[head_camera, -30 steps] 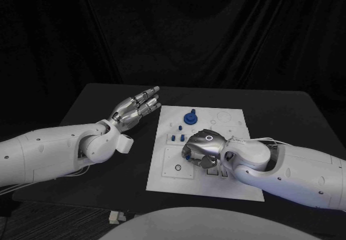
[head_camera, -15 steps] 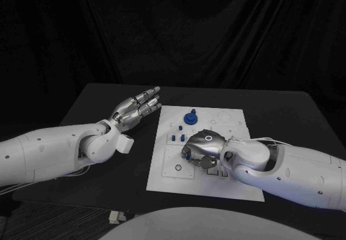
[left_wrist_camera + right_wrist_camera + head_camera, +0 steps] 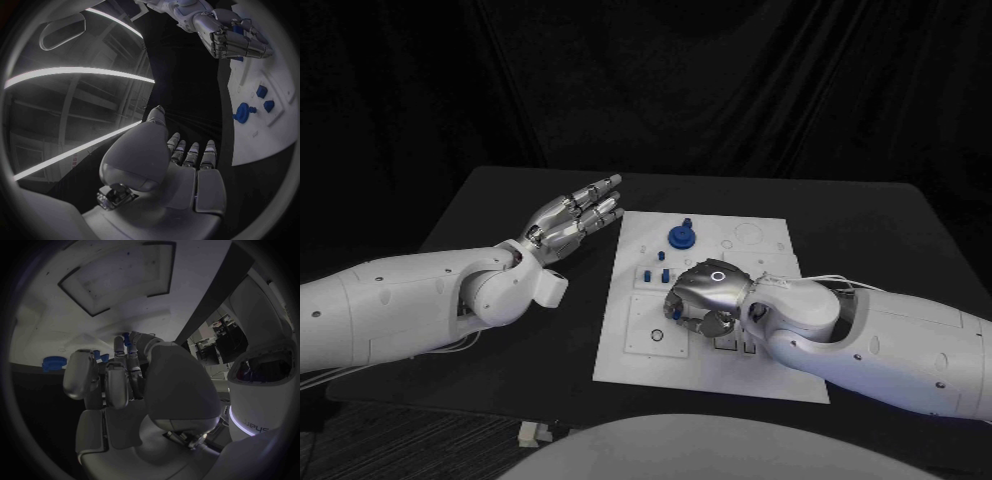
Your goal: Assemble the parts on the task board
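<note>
We've got the task board [image 3: 762, 380] sitting mid-worktop [image 3: 488, 200]. The right hand [image 3: 704, 297] is down over the board's middle, fingers curled toward the surface. The left hand [image 3: 574, 215] hangs just off the board's left edge, near the far corner, above the worktop. On the far part of the board stands one knobbed part [image 3: 679, 236], and a few small parts [image 3: 656, 274] sit between it and the right hand.
</note>
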Motion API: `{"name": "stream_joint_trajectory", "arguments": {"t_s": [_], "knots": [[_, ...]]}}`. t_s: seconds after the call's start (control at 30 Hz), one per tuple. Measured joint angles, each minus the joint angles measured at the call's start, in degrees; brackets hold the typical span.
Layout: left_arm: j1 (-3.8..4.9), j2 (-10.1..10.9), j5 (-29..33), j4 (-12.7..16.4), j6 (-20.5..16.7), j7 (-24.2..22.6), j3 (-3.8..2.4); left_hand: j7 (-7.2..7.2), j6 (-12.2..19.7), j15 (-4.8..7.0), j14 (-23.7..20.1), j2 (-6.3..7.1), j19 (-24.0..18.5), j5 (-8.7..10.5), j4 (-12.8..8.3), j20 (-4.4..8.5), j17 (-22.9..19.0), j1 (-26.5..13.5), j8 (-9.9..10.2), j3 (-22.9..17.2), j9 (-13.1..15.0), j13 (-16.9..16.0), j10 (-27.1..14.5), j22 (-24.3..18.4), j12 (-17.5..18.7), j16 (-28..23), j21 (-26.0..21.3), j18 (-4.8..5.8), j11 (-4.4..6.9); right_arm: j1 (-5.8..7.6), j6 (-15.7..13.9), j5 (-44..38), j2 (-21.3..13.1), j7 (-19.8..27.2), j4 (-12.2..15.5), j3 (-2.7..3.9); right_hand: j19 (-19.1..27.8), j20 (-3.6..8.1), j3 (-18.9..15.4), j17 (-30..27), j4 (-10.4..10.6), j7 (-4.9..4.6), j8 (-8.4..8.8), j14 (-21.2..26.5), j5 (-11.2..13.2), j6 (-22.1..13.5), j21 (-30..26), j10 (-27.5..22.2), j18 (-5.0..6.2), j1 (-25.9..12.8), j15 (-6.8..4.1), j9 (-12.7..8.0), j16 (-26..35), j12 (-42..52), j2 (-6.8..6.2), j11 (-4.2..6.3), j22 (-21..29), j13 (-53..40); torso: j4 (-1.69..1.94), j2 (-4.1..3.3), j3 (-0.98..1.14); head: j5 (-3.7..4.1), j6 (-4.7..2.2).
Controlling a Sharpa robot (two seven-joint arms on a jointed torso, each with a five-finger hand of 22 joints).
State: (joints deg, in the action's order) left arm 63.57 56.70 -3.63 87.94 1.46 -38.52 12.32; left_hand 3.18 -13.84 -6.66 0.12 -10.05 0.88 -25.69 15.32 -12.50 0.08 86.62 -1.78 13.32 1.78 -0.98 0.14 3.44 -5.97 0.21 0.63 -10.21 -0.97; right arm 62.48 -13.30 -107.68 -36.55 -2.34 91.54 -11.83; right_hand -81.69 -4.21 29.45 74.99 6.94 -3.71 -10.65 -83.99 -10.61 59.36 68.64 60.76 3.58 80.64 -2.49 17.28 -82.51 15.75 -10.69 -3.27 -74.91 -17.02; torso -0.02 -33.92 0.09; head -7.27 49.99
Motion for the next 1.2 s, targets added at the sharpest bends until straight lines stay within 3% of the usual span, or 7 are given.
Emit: {"name": "stream_joint_trajectory", "arguments": {"t_s": [0.1, 0.3, 0.53, 0.8, 0.9, 1.03, 1.2], "knots": [[-0.10, 0.0, 0.0, 0.0, 0.1, 0.0, 0.00, 0.00, 0.0, -0.01, 0.0, 0.00, 0.0, 0.00, 0.0, 0.00, 0.0, 0.0, 0.0, 0.0, 0.0, 0.0, 0.0, 0.0, 0.0, 0.0, 0.0, 0.00, 0.00, 0.00, 0.0, 0.0, 0.0, 0.0, 0.0, 0.00, 0.0, 0.00, 0.1, 0.0, -0.2, 0.11, 0.00, 0.0, 0.0, -0.2, 0.0, -0.3, 0.00, 0.0, 0.00, 0.0, 0.0, 0.2, 0.00, 0.05, 0.0, 0.0, 0.00, 0.00, 0.00, -0.04, 0.00], [-0.19, 0.0, 0.0, 0.0, 0.1, 0.1, 0.00, 0.00, 0.0, -0.01, 0.0, 0.22, 0.0, 0.00, 0.0, 0.00, 0.0, 0.2, 0.0, 0.0, 0.0, 0.0, 0.0, 0.0, 0.0, 0.0, 0.0, 0.00, 0.01, -0.01, 0.0, 0.0, 0.0, -0.3, -0.1, 0.01, 1.0, -0.20, 0.1, 0.0, -0.2, 2.16, 3.88, 0.0, 2.3, -7.3, -2.1, -3.1, 0.51, -0.8, 0.41, -1.6, 1.1, 0.2, -0.38, -0.65, 0.0, -0.2, 0.00, 0.00, 0.00, -0.18, 0.00], [-0.27, 0.0, 0.0, 0.0, 0.2, 0.2, 0.00, 0.20, -0.2, -0.01, 0.0, 0.22, 0.0, 0.00, -0.2, 0.00, 0.0, 0.2, 0.0, -0.2, 0.0, 0.0, 0.0, 0.1, 0.0, 0.0, 0.0, 0.00, 0.01, -0.02, -0.1, 0.0, -0.1, -0.7, -0.1, -0.01, 2.2, -0.72, -1.7, 0.0, 0.6, 3.93, 6.46, 0.0, 2.8, -12.1, -4.7, -7.5, 0.93, -1.8, 1.14, -3.7, 2.2, 0.7, -0.90, -1.18, 0.0, -0.5, 0.01, 0.00, 0.00, -0.25, 0.00], [-0.32, 0.0, 0.0, -0.1, 0.3, 0.3, 0.00, 0.20, -0.2, 0.00, 0.0, 0.22, 0.0, 0.00, -0.2, 0.00, 0.0, 0.2, 0.0, -0.2, 0.0, 0.0, 0.0, 0.1, 0.0, 0.0, 0.0, 0.00, 0.01, -0.04, -0.6, 0.0, -0.8, -1.1, 0.2, 0.00, 3.3, -1.02, -8.2, 0.0, 2.6, 5.42, 6.68, 0.0, 5.4, -16.4, -6.9, -11.9, 0.93, -2.0, 1.23, -6.4, 2.9, 2.4, -0.66, -1.47, 0.0, -1.2, 0.02, 0.01, 0.01, -0.27, 0.00], [-0.34, 0.0, 0.0, -0.1, 0.3, 0.3, 0.00, 0.20, -0.2, -0.21, -0.2, 0.22, 0.0, 0.00, -0.2, 0.00, 0.0, 0.2, 0.0, -0.2, 0.0, 0.0, 0.0, 0.1, 0.0, 0.0, 0.0, 0.00, 0.02, -0.04, -1.1, 0.0, -1.1, -1.2, 0.4, 0.00, 3.6, -1.33, -11.7, 0.0, 4.5, 6.06, 6.68, 0.1, 6.7, -18.9, -8.0, -14.4, 1.79, -1.6, 1.53, -7.8, 3.5, 3.1, -0.27, -1.62, 0.0, -1.3, 0.01, 0.01, 0.01, -0.18, 0.00], [-0.37, 0.0, 0.0, -0.1, 0.3, 0.3, 0.00, 0.20, -0.2, -0.21, -0.2, 0.22, 0.0, -0.18, -0.2, -0.03, 0.0, 0.2, 0.0, -0.2, 0.0, 0.0, 0.0, 0.1, 0.0, 0.0, 0.0, 0.00, 0.02, -0.04, -2.0, 0.0, -2.4, -1.3, 1.5, 0.00, 4.4, -1.34, -14.4, 0.0, 7.1, 6.34, 6.68, 0.1, 7.5, -20.2, -9.3, -17.4, 1.84, -1.4, 1.53, -8.9, 4.0, 3.1, -0.10, -1.73, 0.0, -1.2, 0.01, 0.01, 0.01, -0.18, 0.00], [-0.40, 0.1, -0.1, -0.1, 0.4, 0.2, 0.00, 0.41, -0.4, -0.21, -0.2, 0.22, -0.2, -0.21, -0.2, -0.20, 0.0, 0.2, 0.0, -0.1, 0.0, 0.0, 0.0, 0.1, 0.0, 0.0, 0.0, 0.00, 0.02, 0.76, -3.9, 0.0, -5.6, -1.4, 4.1, -0.06, 4.5, -1.43, -20.2, 0.0, 9.8, 6.06, 6.02, 0.1, 7.6, -18.7, -9.7, -19.6, 1.84, -2.7, 1.53, -9.3, 4.2, 3.6, -1.90, -1.64, 0.0, -0.8, 0.00, 0.01, 0.01, -0.18, 0.00]]}}
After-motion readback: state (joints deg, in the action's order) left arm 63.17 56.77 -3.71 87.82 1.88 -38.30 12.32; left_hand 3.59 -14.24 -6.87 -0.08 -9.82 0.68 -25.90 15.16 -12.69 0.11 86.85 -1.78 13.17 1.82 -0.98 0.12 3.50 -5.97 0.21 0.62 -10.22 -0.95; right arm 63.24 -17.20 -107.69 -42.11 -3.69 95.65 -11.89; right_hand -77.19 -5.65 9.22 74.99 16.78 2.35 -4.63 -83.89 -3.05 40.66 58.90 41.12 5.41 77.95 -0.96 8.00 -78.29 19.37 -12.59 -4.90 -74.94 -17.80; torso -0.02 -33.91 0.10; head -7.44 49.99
